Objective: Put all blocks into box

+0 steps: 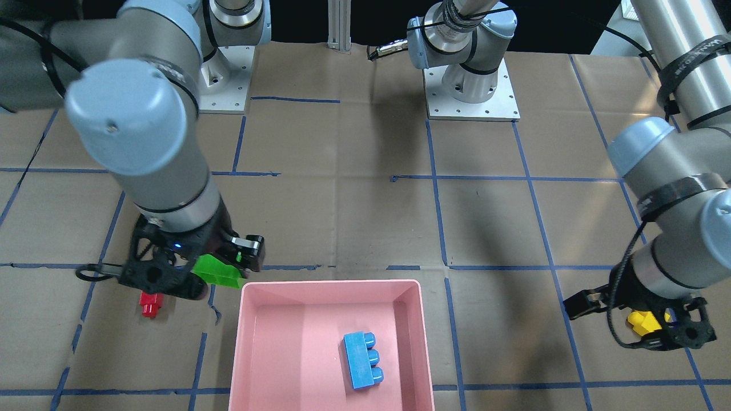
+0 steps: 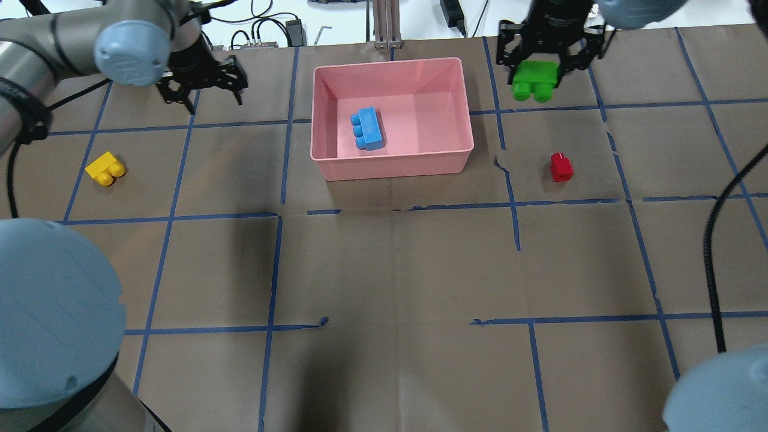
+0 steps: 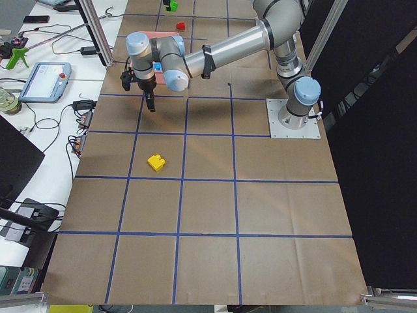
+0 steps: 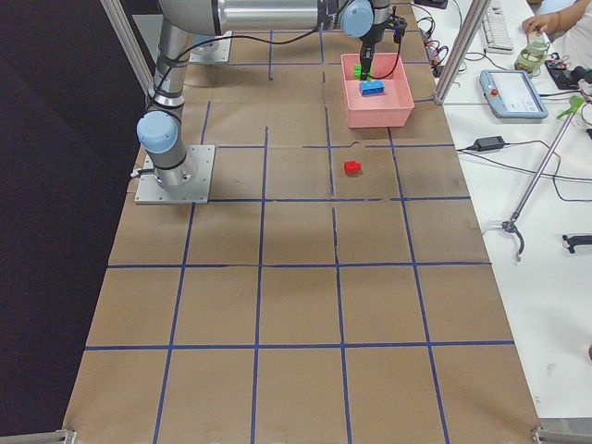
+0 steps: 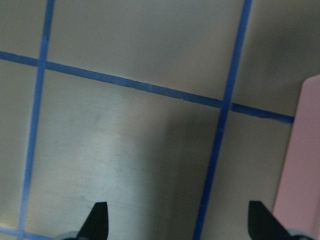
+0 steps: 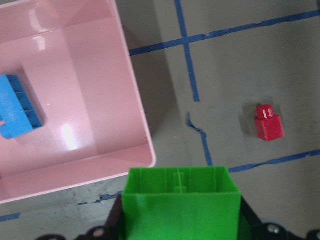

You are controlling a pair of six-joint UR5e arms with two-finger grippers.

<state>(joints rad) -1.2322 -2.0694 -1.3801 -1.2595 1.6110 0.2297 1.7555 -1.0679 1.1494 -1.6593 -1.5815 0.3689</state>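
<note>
My right gripper [image 2: 542, 67] is shut on the green two-stud block [image 2: 535, 81] and holds it above the table, just to the right of the pink box [image 2: 390, 168]. The right wrist view shows the green block [image 6: 179, 200] beside the box's corner [image 6: 142, 131]. The blue three-stud block [image 2: 367, 128] lies inside the box. The red one-stud block [image 2: 561, 167] sits on the table to the right of the box. The yellow two-stud block [image 2: 105, 168] lies far left. My left gripper [image 2: 209, 95] is open and empty, raised left of the box and apart from the yellow block.
The table is covered in brown paper with a blue tape grid [image 2: 384, 210]. The two arm bases [image 1: 471, 85] stand at the robot's side. The left wrist view shows only paper and tape between the fingertips [image 5: 97, 220].
</note>
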